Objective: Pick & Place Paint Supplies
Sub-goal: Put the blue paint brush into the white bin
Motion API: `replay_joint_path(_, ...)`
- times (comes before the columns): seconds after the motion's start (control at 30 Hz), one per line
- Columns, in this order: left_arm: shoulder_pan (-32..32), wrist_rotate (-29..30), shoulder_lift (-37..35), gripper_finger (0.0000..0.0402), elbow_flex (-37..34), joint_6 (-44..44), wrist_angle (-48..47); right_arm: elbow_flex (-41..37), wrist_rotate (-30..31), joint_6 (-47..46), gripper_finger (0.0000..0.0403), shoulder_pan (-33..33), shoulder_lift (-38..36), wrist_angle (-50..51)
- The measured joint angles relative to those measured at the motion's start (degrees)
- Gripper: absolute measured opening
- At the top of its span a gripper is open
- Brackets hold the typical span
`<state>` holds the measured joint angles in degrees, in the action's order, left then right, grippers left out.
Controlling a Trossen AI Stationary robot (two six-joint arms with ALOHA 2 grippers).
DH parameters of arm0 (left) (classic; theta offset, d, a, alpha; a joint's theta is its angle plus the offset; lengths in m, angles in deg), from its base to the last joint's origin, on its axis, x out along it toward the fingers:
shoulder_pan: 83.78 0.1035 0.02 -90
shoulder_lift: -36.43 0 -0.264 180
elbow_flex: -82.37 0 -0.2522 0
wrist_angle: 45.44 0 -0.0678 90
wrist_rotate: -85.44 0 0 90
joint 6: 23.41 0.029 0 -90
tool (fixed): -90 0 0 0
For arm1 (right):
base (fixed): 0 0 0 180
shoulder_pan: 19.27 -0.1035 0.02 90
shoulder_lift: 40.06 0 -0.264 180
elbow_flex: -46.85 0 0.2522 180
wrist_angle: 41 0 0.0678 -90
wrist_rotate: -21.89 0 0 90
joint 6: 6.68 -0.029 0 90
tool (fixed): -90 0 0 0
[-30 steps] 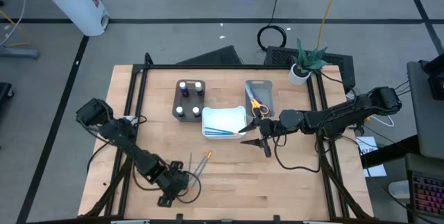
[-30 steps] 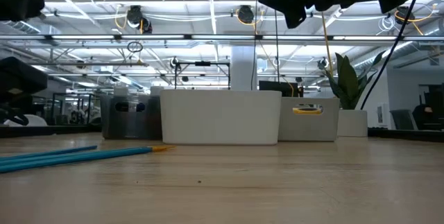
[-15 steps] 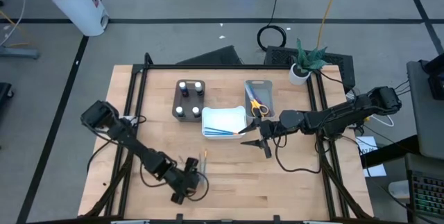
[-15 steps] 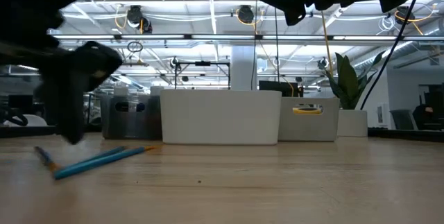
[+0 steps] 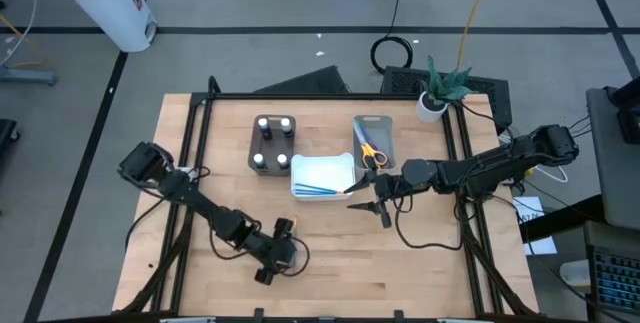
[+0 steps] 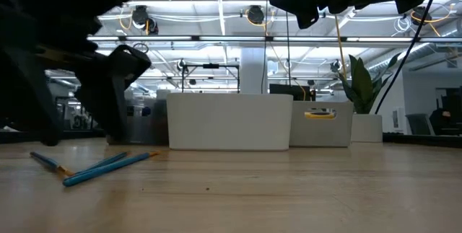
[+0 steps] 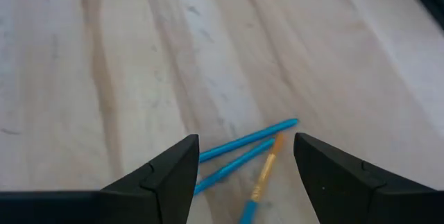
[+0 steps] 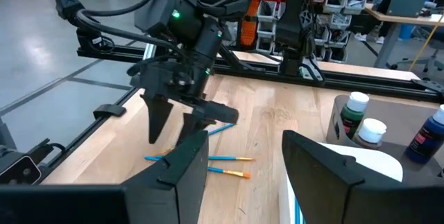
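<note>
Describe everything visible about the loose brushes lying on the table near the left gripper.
The loose brushes are thin, long sticks with light blue handles and orange-yellow ends, three by the right wrist view. They lie flat on the bare wooden table, close together, fanning apart at one end. The left gripper hangs over them with its jaws open. Nothing grips them.

Open tabletop (image 5: 420, 263) in front of the white tray (image 5: 322, 177)

Left pincer (image 5: 275, 261) stands over the brushes (image 6: 101, 166) there; brown tray (image 5: 273, 145) and grey tray (image 5: 374, 143) crowd the white tray's back and side.
</note>
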<state>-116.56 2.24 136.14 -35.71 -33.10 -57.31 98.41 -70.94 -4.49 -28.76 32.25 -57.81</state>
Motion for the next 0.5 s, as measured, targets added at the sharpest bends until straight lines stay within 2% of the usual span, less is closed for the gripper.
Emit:
replay_joint_path(0.3, -3.40, -0.30, 0.17, 0.0243, 0.00, -3.48, 0.20, 0.00, 0.00, -1.43, 0.0172, 0.00, 0.00, 0.00)
replay_joint_path(0.5, -3.23, -0.04, 4.34, 0.0243, 0.02, -3.40, 3.23, 0.01, -0.02, -1.52, 0.0171, 0.00, 0.00, -0.02)
